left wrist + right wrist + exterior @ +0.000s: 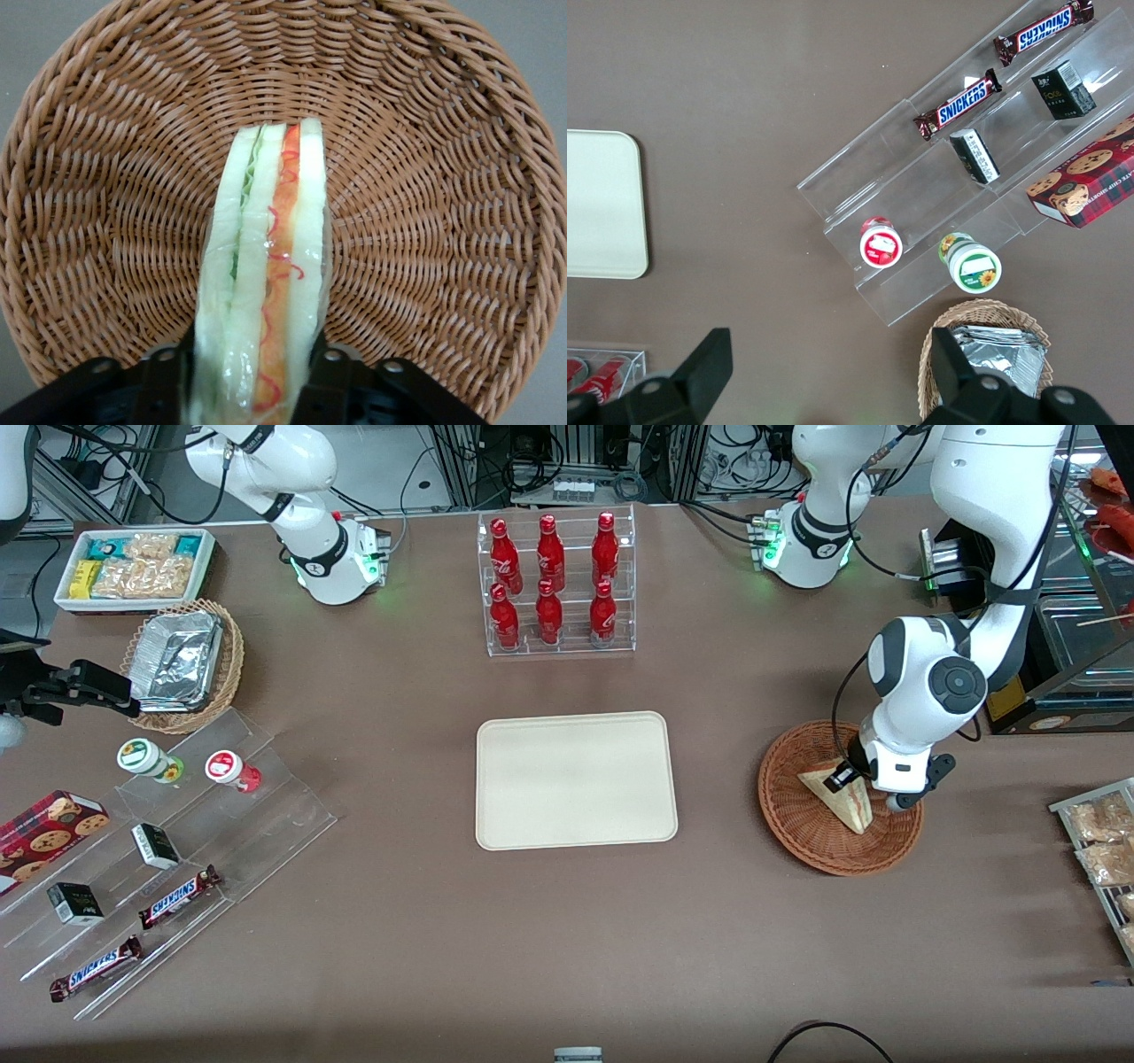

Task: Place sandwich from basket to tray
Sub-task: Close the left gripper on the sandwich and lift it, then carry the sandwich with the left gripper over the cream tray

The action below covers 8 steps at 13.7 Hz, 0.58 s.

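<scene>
Taking the tray (pixel 576 779) at the table's middle as the landmark, the things nearest the front camera lie toward the parked arm's end: a clear stepped display (pixel 168 868) with two Snickers bars (pixel 137 930), small dark boxes (pixel 156 845), a box of cookies (pixel 44 833) beside it, and two small lidded cups (pixel 186 766) on its upper step. The tray itself is cream-beige, flat, and bare on top. Toward the working arm's end of the table from the tray, at about the same depth, sits the basket (pixel 802 828), a round reddish-brown wicker bowl, and the sandwich (pixel 842 802) lies inside it. The left arm's gripper (pixel 850 775) is down in the basket at the wedge's wide end; in the wrist view its two black fingers (pixel 332 376) press against both outer bread faces of the sandwich (pixel 266 283), closed to the sandwich's thickness, with the red-orange and green layers showing along the edge between them. The sandwich's narrow tip points toward the woven basket (pixel 425 177) wall. Farther from the front camera than the tray stands a clear rack of red bottles (pixel 554 580). Toward the parked arm's end at that depth are a lighter wicker basket holding a foil container (pixel 177 660) and a white bin of snack packets (pixel 137 567).
</scene>
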Each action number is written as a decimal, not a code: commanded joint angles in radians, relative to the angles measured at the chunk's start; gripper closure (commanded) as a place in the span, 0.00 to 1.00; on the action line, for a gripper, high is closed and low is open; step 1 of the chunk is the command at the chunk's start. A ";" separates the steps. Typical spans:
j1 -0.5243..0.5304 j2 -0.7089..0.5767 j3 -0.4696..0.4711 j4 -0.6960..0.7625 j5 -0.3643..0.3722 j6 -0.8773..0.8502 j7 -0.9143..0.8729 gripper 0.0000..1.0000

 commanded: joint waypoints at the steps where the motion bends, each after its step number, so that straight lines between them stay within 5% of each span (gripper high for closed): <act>1: -0.001 -0.031 -0.003 -0.003 -0.006 -0.036 0.000 1.00; 8: -0.009 -0.050 -0.053 0.207 -0.005 -0.346 0.098 1.00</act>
